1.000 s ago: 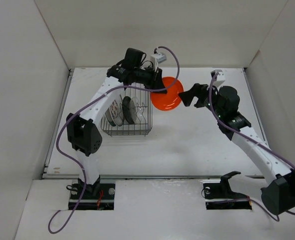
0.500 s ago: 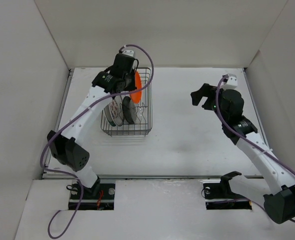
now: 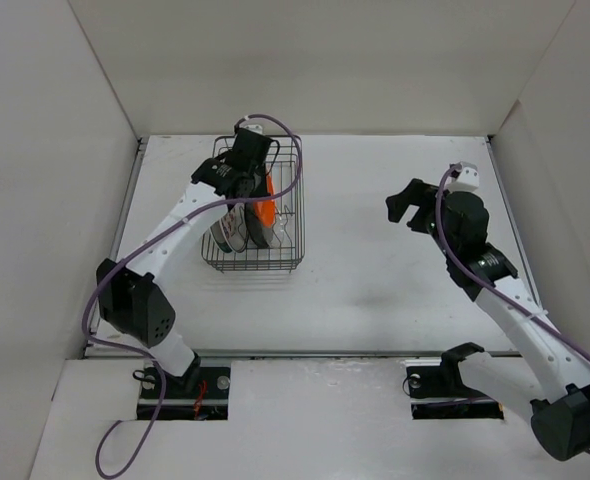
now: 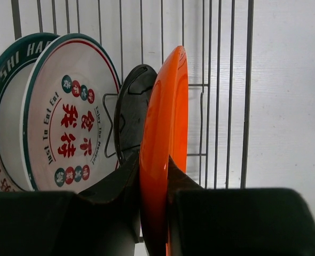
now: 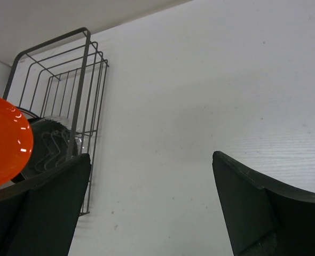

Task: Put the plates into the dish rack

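The dark wire dish rack point(image 3: 293, 215) stands at the back left of the table. My left gripper point(image 3: 258, 190) is inside it, shut on the bright orange plate point(image 4: 165, 138), which it holds on edge. To the left of that plate stand the glossy black plate point(image 4: 132, 109), the white plate with red characters point(image 4: 67, 112) and the white plate with a dark patterned rim point(image 4: 2, 96). My right gripper point(image 3: 407, 205) is open and empty over the table's right half. The orange plate also shows in the right wrist view point(image 5: 5, 140), with the rack point(image 5: 75, 90). The clear glass plate is not clearly seen.
White walls close in the table on three sides. The rack's right-hand slots point(image 4: 221, 106) hold no plate. The table's right side edge point(image 3: 505, 190) lies beyond my right arm.
My left gripper has carried the orange plate from beside the rack over it and down inside, turning it on edge. My right gripper has drawn back to the right, open.
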Action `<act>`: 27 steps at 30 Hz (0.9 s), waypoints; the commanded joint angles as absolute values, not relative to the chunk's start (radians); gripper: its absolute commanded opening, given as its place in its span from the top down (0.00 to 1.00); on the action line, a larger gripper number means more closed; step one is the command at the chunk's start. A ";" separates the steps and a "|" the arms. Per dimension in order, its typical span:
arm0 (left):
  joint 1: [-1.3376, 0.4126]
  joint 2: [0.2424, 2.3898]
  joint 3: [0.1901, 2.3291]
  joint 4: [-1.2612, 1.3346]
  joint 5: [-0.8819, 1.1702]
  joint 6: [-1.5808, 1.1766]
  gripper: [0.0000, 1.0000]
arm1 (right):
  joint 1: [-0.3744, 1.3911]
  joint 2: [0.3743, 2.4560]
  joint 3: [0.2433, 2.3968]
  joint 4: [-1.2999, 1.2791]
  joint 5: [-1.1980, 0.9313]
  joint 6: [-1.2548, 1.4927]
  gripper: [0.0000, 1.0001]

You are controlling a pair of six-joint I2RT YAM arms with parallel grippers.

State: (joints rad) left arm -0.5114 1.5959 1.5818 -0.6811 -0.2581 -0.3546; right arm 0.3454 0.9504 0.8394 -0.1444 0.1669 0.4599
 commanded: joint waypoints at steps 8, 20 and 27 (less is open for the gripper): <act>-0.518 1.678 1.603 -0.621 -0.229 -0.373 1.00 | 0.330 0.919 0.839 -0.127 0.176 0.453 0.00; -0.518 1.769 1.635 -0.621 -0.198 -0.364 0.99 | 0.301 0.928 0.830 -0.127 0.147 0.425 0.00; -0.528 1.760 1.663 -0.621 -0.178 -0.354 0.71 | 0.291 0.962 0.830 -0.118 0.127 0.416 0.00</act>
State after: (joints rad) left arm -0.5209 1.7721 1.6127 -0.6361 -0.2005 -0.3565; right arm 0.2981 0.9546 0.8341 -0.1509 0.1432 0.4332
